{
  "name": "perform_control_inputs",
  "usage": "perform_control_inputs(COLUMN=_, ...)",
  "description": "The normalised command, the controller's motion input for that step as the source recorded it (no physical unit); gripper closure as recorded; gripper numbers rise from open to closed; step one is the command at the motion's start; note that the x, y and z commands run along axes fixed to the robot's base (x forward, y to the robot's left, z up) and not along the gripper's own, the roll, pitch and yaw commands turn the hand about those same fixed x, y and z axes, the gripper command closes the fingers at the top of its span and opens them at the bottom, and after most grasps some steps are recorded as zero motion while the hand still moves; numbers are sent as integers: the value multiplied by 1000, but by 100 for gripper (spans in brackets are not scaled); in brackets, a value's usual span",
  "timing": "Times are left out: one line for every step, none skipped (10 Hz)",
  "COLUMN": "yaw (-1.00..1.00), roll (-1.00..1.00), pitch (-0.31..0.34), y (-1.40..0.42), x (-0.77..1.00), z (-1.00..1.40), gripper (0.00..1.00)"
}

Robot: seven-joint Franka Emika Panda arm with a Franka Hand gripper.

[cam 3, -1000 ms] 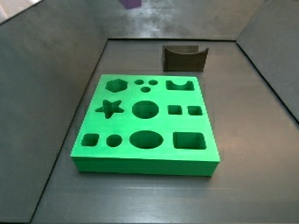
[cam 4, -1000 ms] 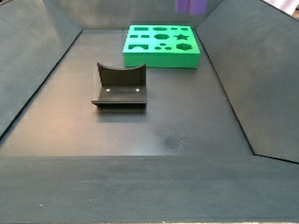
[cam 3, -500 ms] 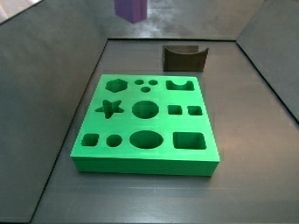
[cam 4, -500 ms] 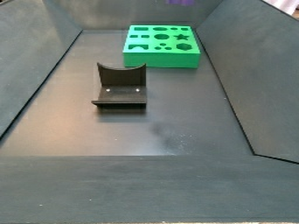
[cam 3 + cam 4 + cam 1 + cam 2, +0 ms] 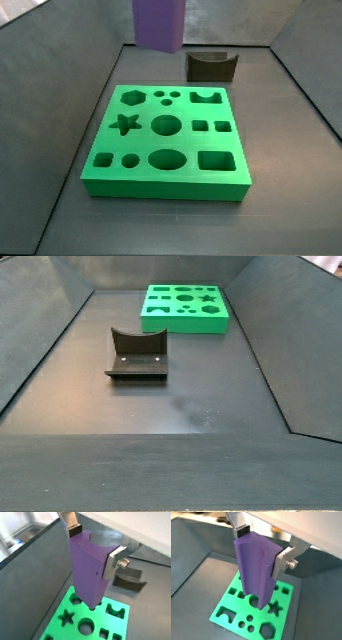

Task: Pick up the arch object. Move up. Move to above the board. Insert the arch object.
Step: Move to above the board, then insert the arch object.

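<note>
I have the hand [image 5: 90,544] clamped on the arch object [image 5: 90,572], silver fingers [image 5: 115,559] pressed on opposite faces of its upper part. The purple slab hangs straight down below the hand, clear of everything, over the green board [image 5: 67,629]. In a side view the arch object [image 5: 158,23] shows only as its lower end at the top of frame, with the board [image 5: 167,187] lying on the desk [image 5: 287,215] well below; the hand itself is out of that view. In the other fixed view I see the board [image 5: 187,322] and the fixture [image 5: 136,355], but neither hand nor slab.

Risks as I judge them:
- Alignment. From the wrist, the slab's lower tip hides the cut-outs beneath it, so I cannot confirm which hole sits under it. A descent off-centre would land the tip on the green rim between holes and jam or tip the piece.
- Rotation. The slab is wide one way, narrow the other. If its long side is not square to the slot, an edge catches.
- Slip. The grasp is high on a tall block; any contact at the tip levers it between the pads [image 5: 278,562].
- The board is not visibly fastened; a hard miss could shove it along the desk.

The dark brown arch block [image 5: 130,581] sits beyond the board, clear of the descent path.
</note>
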Motion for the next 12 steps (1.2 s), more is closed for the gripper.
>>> perform_control_inputs(yaw=1000, roll=-62, pitch=104, y=-173, x=96, z=13, gripper=100)
perform_control_inputs(yaw=1000, roll=-46, pitch=131, y=-75, x=63, z=18, gripper=100)
perform_control_inputs(yaw=817, roll=-23, pitch=130, y=-48, x=49, z=27, gripper=100)
perform_control_inputs(yaw=639, roll=1, pitch=119, y=-37, x=45, z=30, gripper=100)
perform_control_inputs(yaw=348, roll=14, pitch=108, y=-30, x=46, z=28, gripper=100)
perform_control_inputs(yaw=204, roll=23, pitch=102, y=-24, x=47, z=27, gripper=100)
perform_control_inputs(yaw=0, roll=0, pitch=4, y=0, x=0, z=0, gripper=100)
perform_control_inputs(yaw=0, roll=0, pitch=10, y=0, x=0, z=0, gripper=100)
perform_control_inputs(yaw=0, roll=0, pitch=9, y=0, x=0, z=0, gripper=100)
perform_control_inputs(yaw=0, roll=0, pitch=-4, y=0, x=0, z=0, gripper=100)
perform_control_inputs(yaw=0, roll=0, pitch=-11, y=0, x=0, z=0, gripper=100)
perform_control_inputs(yaw=0, roll=0, pitch=-4, y=0, x=0, z=0, gripper=100)
